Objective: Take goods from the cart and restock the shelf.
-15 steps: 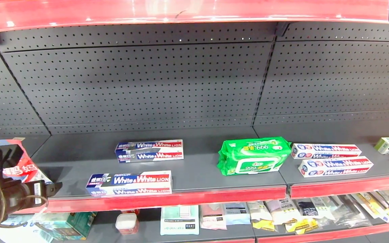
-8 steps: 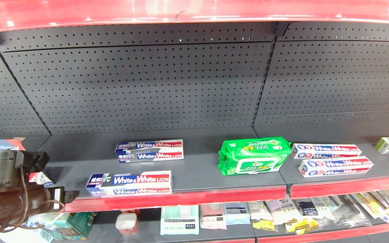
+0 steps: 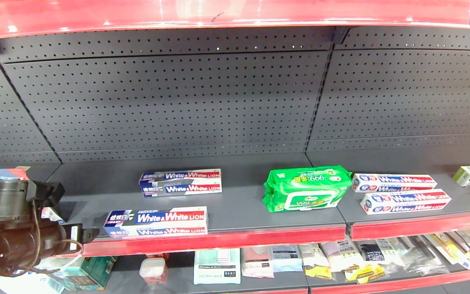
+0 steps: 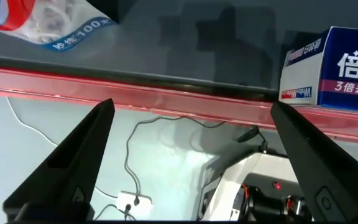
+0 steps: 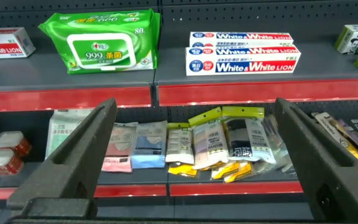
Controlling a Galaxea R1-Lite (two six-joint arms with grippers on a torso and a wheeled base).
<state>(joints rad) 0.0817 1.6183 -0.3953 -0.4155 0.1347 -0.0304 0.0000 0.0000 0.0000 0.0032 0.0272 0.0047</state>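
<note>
1. Viewing the grey shelf (image 3: pixel 239 204), I see goods lying flat on it.
2. The green wipes pack (image 3: pixel 306 188) sits mid-shelf, just beside the right-hand toothpaste boxes (image 3: pixel 406 202).
3. The front toothpaste box (image 3: pixel 156 221) lies at the red lip.
4. My left gripper (image 4: pixel 191 106) is spread and empty at that lip, between this box and a blue-white bag (image 4: pixel 42 22).
5. My right gripper (image 5: pixel 194 102) is spread and empty, out before the wipes.
</note>
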